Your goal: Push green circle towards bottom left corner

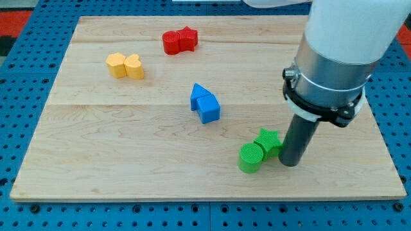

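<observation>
Green circle (251, 158) sits near the table's bottom edge, right of centre, touching the green star (268, 141).
The arm's tip (290, 163) is planted just right of that green pair, beside the star; it is a bare rod, so there is no hand to open or close. Two blue blocks (205, 103) huddle mid-table, two yellow blocks (125, 65) sit toward the top left corner, two red blocks (179, 41) by the top edge of the wooden table (96, 154).

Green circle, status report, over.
My tip right of green star. Green circle touching star, near bottom edge. Path to bottom left clear.
</observation>
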Motion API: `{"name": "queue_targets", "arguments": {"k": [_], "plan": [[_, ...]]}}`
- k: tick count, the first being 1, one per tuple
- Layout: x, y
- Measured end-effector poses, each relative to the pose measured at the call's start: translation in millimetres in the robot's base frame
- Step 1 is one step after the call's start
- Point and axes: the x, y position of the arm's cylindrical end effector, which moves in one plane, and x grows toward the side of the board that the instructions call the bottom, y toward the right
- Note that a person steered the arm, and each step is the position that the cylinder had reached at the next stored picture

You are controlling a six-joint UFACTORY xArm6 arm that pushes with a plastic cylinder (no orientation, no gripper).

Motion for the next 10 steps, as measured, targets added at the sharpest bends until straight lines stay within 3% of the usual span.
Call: {"name": "queue_targets", "arguments": {"k": [8,10], "plan": [[0,-197],[-4,-213]]}}
